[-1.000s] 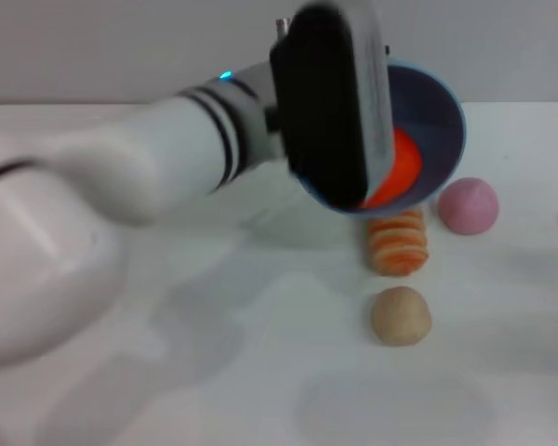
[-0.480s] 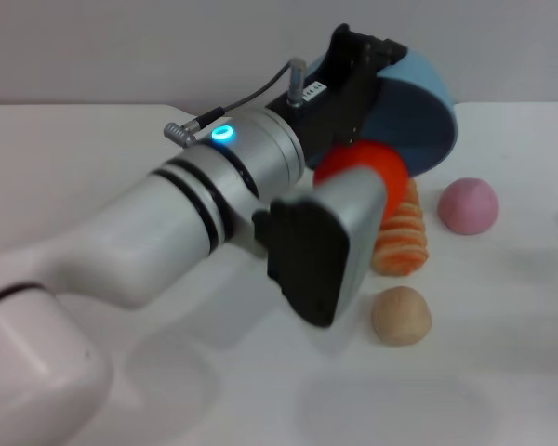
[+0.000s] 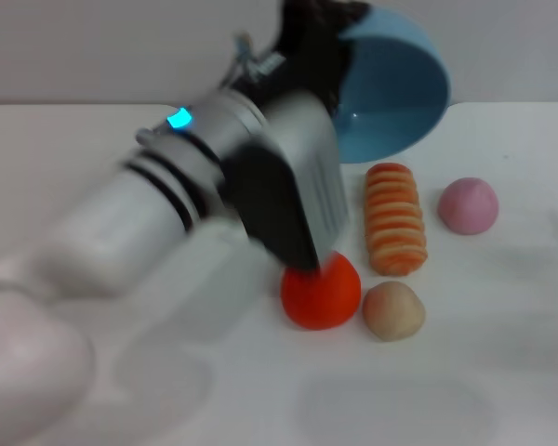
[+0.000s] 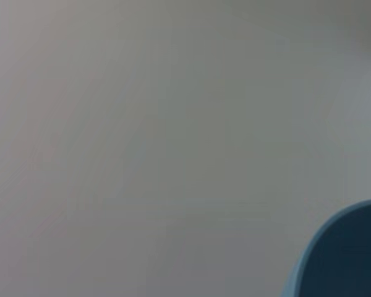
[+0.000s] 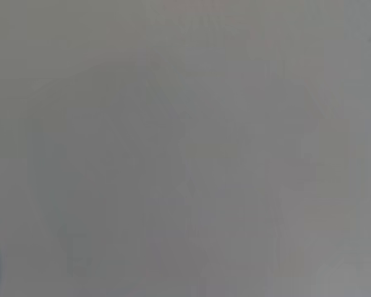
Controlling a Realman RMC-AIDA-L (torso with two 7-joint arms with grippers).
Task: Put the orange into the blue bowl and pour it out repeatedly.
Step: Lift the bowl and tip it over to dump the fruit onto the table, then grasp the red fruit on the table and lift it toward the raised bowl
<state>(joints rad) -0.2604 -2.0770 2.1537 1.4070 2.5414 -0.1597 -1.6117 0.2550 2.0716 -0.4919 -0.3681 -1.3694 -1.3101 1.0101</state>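
My left gripper (image 3: 327, 37) is shut on the rim of the blue bowl (image 3: 395, 93) and holds it tipped on its side above the back of the table, with its empty inside facing forward. The bowl's edge also shows in the left wrist view (image 4: 349, 253). The orange (image 3: 321, 290) lies on the white table in front of the arm, just left of the tan ball (image 3: 393, 309). My wrist partly hides the orange's top. The right gripper is out of view.
An orange-and-cream striped roll (image 3: 395, 218) lies below the bowl. A pink ball (image 3: 468, 204) sits to its right. My left forearm (image 3: 167, 204) crosses the left half of the table (image 3: 502, 372).
The bowl has tipped over and risen, and the orange has dropped out of it onto the table beside the tan ball. My left wrist has rotated.
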